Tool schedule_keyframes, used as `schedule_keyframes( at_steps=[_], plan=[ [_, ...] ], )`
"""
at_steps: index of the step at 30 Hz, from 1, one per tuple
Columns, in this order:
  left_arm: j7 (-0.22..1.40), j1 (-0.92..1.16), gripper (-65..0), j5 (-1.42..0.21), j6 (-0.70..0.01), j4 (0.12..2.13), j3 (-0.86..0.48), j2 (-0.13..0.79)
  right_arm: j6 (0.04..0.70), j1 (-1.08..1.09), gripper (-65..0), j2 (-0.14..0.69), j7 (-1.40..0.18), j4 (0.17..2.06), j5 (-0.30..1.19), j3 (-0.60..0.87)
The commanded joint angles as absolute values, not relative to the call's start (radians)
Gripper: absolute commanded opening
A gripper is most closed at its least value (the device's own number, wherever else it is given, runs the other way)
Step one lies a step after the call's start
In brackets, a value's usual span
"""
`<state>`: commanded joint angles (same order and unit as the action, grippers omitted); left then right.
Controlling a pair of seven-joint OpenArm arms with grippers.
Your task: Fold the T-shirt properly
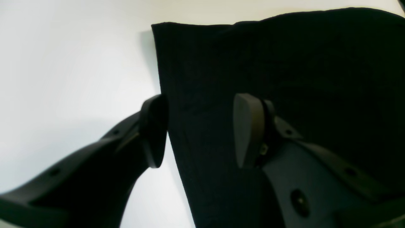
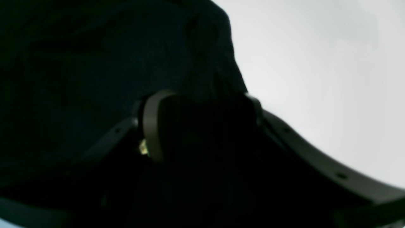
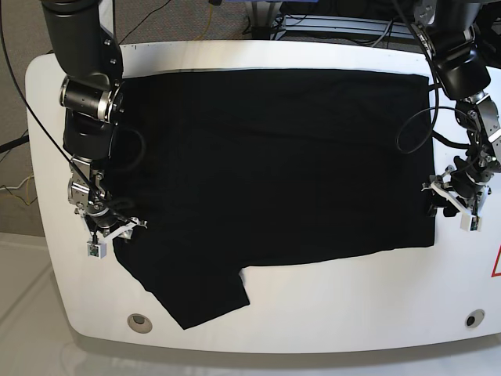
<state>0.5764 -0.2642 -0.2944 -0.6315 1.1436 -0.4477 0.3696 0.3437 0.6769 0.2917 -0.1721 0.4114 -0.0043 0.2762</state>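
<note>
On the table (image 3: 313, 321), shirt (image 3: 274, 164) spread nearly flat, one side folded in; left gripper (image 1: 199, 129) jaws released astride its edge, right gripper (image 2: 199, 126) jaws unclear.

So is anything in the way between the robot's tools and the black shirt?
Nothing visible. The left tool is open, straddling the T-shirt edge. The right tool has cloth bunched between its fingers, though that view is too dark to tell if it has closed.

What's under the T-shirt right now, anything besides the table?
Only the white table shows around the spread black T-shirt. Nothing bulges through the cloth, but whatever lies beneath it is covered, so I can't rule out something flat.
</note>
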Motion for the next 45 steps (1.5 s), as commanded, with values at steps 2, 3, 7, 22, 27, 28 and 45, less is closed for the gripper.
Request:
schedule_keyframes(
  at_steps=[2, 3, 7, 22, 27, 28, 45],
  plan=[
    [0.569, -0.275, -33.6, -0.29, -0.629, 1.142, -0.444, 0.369, 0.339, 0.675, -33.9, 0.293, -0.169, 0.413, 0.001, 0.276],
    [0.569, -0.275, -33.6, -0.291, -0.629, 1.142, -0.444, 0.37, 0.34, 0.675, -34.0, 0.292, -0.17, 0.414, 0.002, 0.276],
    [0.568, -0.277, -33.6, -0.289, -0.627, 1.139, -0.445, 0.37, 0.341, 0.673, -34.1, 0.293, -0.168, 0.416, 0.002, 0.276],
    [0.573, -0.283, -33.6, -0.287, -0.628, 1.139, -0.444, 0.375, 0.345, 0.666, -40.0, 0.298, -0.177, 0.42, 0.003, 0.262],
    [0.57, -0.279, -34.2, -0.292, -0.625, 1.143, -0.444, 0.373, 0.34, 0.668, -61.9, 0.298, -0.171, 0.419, 0.005, 0.236],
    [0.57, -0.28, -34.3, -0.294, -0.624, 1.143, -0.443, 0.373, 0.339, 0.667, -64.5, 0.298, -0.171, 0.42, 0.006, 0.233],
    [0.57, -0.303, -34.0, -0.306, -0.632, 1.086, -0.447, 0.387, 0.328, 0.66, -41.9, 0.301, -0.186, 0.466, 0.025, 0.218]
  ],
)
